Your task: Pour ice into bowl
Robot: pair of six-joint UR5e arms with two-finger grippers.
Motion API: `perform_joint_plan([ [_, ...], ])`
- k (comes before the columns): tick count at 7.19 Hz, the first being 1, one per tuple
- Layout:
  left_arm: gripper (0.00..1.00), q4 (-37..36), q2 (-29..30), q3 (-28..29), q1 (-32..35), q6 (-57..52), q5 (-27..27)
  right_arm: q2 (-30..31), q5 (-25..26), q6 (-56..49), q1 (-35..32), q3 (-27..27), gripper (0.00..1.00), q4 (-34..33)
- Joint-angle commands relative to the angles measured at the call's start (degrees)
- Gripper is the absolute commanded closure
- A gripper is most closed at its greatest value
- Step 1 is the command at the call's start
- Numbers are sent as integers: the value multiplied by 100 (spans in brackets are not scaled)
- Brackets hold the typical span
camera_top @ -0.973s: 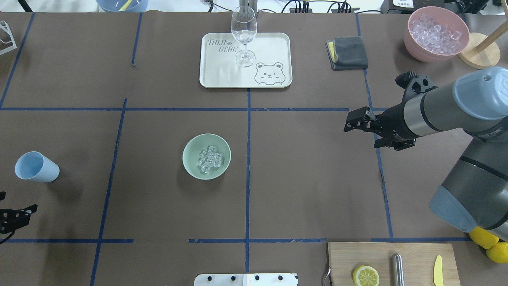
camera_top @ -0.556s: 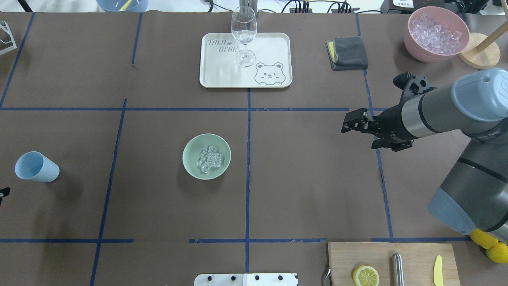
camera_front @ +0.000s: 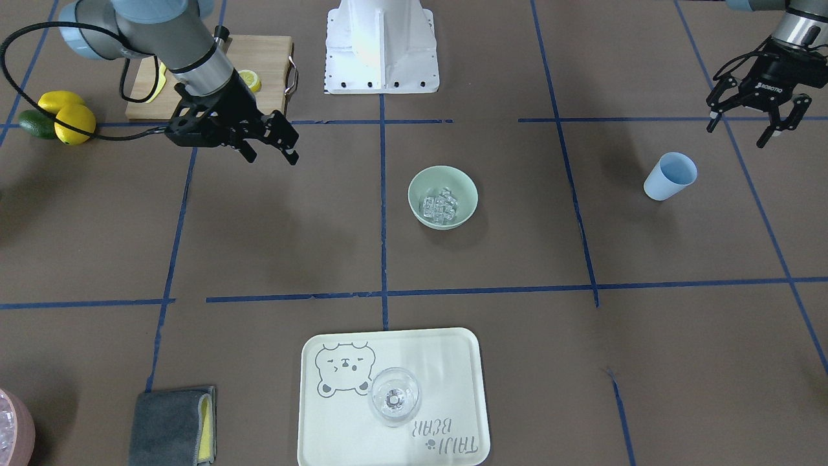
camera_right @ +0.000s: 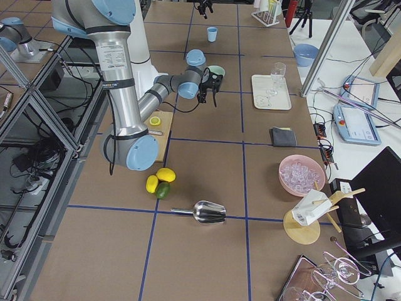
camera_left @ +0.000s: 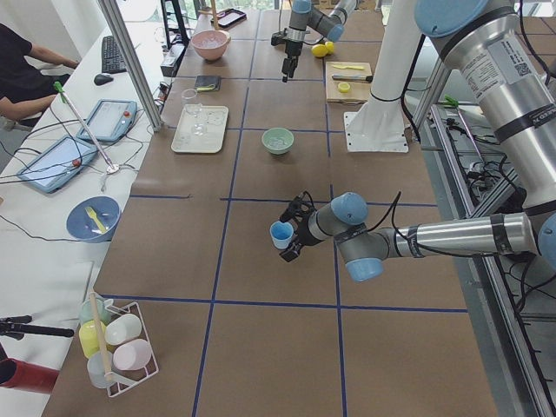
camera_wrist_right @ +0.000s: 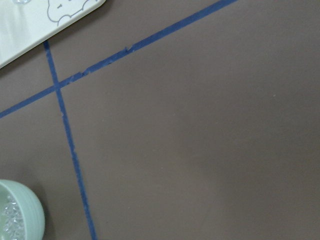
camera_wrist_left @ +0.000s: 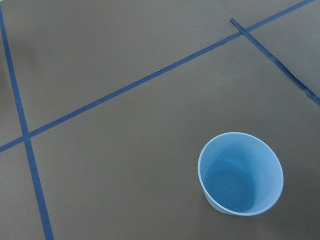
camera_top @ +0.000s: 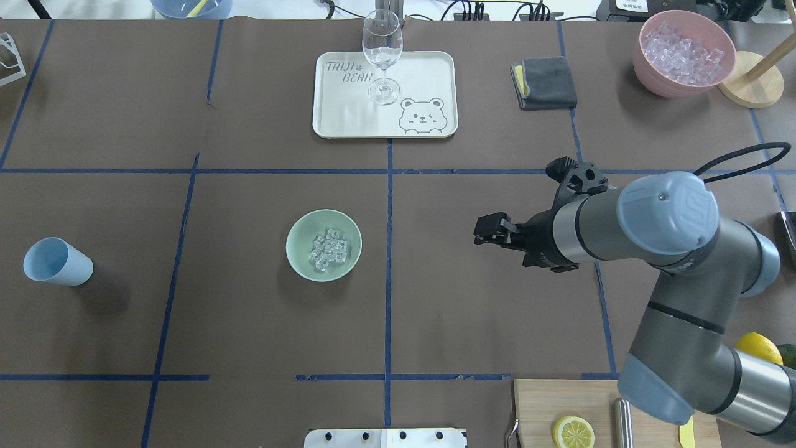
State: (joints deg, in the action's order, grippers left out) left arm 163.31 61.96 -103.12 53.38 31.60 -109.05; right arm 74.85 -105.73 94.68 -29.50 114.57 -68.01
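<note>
The pale mint-green bowl (camera_top: 323,245) stands left of the table's centre line with the ice (camera_top: 328,249) heaped inside it as small clear cubes. Both also show in the front view, bowl (camera_front: 443,196) and ice (camera_front: 440,204). My right gripper (camera_top: 482,231) hovers open and empty to the bowl's right, apart from it; its wrist view catches the bowl's rim (camera_wrist_right: 22,212) at the bottom left. A light blue cup (camera_top: 57,261) stands upright and empty at the far left. My left gripper (camera_front: 753,126) hangs open left of the cup (camera_front: 671,176) and nearer, outside the overhead view.
A cream tray (camera_top: 429,74) carrying a wine glass (camera_top: 382,56) sits at the far middle. A grey cloth (camera_top: 544,82) and a pink tub of ice (camera_top: 683,53) lie far right. A cutting board (camera_top: 547,404) with a lemon slice and lemons (camera_top: 758,348) are near right.
My right arm has swung left and nearer, bringing its gripper closer to the bowl. The left gripper has slid out of the overhead view at the left edge.
</note>
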Motion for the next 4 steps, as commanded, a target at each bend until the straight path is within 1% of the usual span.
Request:
perform_joint_plan([
  [1,0,-928,683,99,864,-493,-748,-967,560,462,497,-231,0,-804],
  [2,0,-1072,738,99,1041,-697,-750,-1425,771,594,690,-581,0,-984],
  [3,0,-1074,748,134,1095,-699,-689,-1769,1017,622,805,-950,0,-969],
  [4,0,-1074,913,335,1113,-699,-680,-2007,1046,631,841,-1206,0,-960],
])
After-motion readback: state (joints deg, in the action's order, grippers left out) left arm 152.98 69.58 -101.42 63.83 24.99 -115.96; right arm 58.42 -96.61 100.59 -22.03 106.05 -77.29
